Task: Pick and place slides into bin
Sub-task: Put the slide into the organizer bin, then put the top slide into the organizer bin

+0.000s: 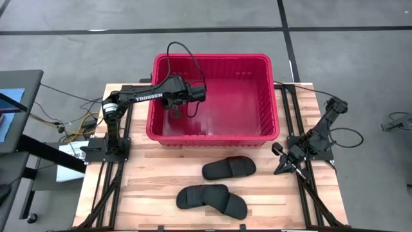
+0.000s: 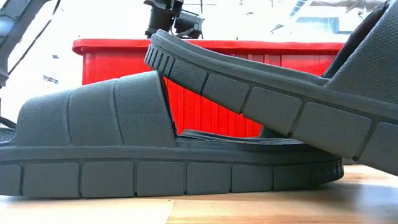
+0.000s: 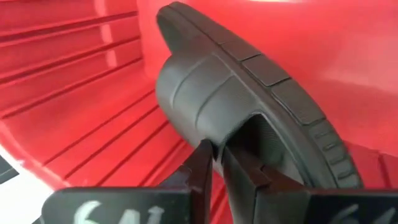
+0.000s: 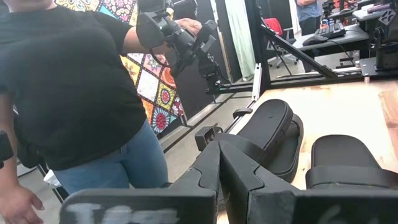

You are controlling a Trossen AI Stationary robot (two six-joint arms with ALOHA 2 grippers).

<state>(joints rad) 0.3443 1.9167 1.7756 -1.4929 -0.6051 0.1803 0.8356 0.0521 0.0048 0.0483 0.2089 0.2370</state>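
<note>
While held over bin (image 1: pixel 267 96), black ribbed-sole slide (image 3: pixel 249 93) hangs.

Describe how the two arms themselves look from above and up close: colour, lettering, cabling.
Both arms are dark, nearly black, and jointed. The left arm carries white "TROSSEN" lettering along its link, and a black cable loops up from its wrist. The right arm is slimmer in view, with a thin cable trailing off its base. The left gripper and right gripper have angular matte-black fingers; white markings show on the wrist housings.

Three black slides (image 1: pixel 228 169) (two overlapping) on table beside red bin (image 1: pixel 212 136).
</note>
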